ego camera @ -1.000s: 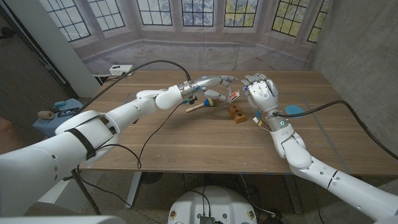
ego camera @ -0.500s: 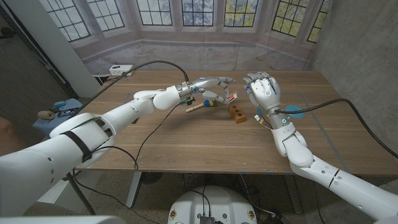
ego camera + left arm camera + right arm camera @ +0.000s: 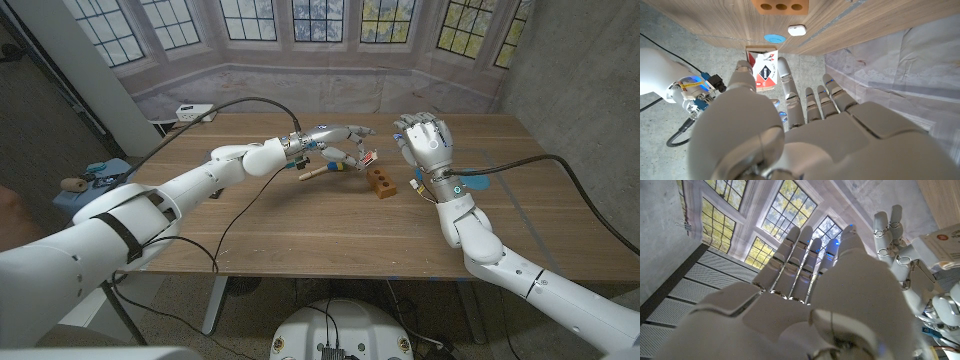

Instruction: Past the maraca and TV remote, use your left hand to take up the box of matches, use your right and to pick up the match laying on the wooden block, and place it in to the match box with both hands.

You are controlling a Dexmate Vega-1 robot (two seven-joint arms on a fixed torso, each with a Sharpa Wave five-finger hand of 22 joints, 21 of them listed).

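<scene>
Two hands hover mid-table: left hand (image 3: 335,140) pinches the matchbox (image 3: 367,158) above the block (image 3: 380,181); right hand (image 3: 424,142), farther from the block, is empty, fingers apart.

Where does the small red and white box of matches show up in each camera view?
Head view: small red and white box of matches pinched by the left hand, beside the wooden block.
Left wrist view: box between the fingers, below the block.
Right wrist view: box corner at the right edge.
Shared landmark: the left hand.
</scene>
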